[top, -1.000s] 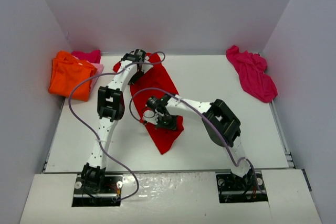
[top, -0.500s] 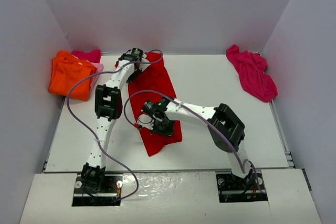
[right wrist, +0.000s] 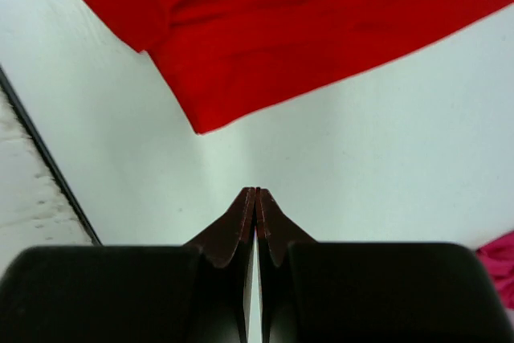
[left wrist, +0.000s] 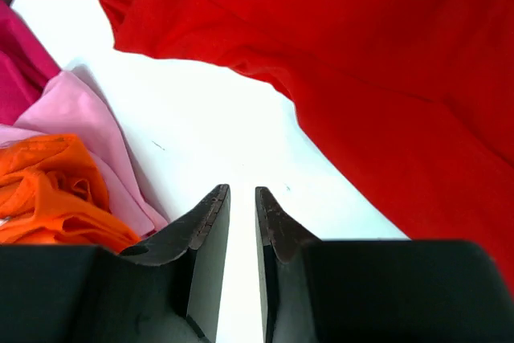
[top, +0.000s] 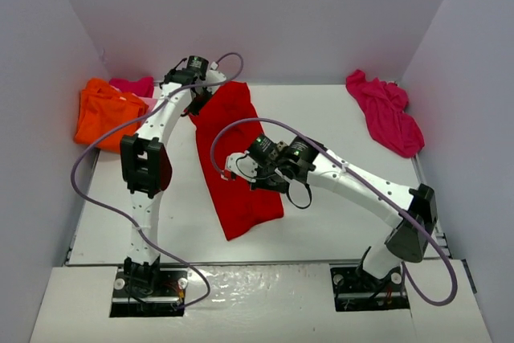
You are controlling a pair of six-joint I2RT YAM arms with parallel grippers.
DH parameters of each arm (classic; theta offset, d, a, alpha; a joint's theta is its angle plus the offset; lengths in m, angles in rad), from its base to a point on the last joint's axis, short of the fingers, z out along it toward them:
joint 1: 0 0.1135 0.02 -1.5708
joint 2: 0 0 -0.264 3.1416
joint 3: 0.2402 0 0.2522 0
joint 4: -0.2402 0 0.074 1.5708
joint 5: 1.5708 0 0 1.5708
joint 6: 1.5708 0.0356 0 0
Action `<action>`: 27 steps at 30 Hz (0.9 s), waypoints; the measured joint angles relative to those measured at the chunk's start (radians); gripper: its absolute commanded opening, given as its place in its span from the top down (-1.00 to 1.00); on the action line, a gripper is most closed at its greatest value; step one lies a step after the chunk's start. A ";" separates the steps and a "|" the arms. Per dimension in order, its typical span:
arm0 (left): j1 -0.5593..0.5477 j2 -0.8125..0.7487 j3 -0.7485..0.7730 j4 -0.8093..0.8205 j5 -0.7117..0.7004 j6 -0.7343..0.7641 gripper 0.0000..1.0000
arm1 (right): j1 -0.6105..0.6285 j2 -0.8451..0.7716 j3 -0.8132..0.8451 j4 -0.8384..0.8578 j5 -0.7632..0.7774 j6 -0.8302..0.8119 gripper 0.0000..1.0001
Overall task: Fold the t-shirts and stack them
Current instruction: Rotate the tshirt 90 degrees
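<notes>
Though both empty, left claw [left wrist: 238, 192] narrowly ajar, right claw [right wrist: 255, 192] tight together.

Bare table [top: 321, 118] is being left open between the red t-shirt [top: 233, 166] and the crumpled magenta t-shirt [top: 387, 112]. The nearer stretch is being crossed by the right arm [top: 361, 186]. The red t-shirt's left side is being hemmed by the left arm [top: 143, 168] and the orange t-shirt [top: 103, 114].
</notes>
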 measured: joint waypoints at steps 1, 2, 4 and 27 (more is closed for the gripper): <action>-0.010 -0.022 -0.022 -0.003 0.013 -0.003 0.68 | -0.011 0.012 -0.017 0.006 0.021 -0.007 1.00; -0.021 -0.045 -0.045 -0.006 0.025 -0.006 0.69 | -0.022 0.024 -0.034 0.012 0.043 -0.014 1.00; -0.058 -0.072 -0.095 -0.008 0.041 -0.011 0.70 | -0.067 0.052 -0.056 0.024 0.066 -0.031 1.00; -0.258 -0.080 -0.476 -0.004 0.098 -0.026 0.88 | -0.249 0.271 -0.065 0.175 -0.141 -0.117 1.00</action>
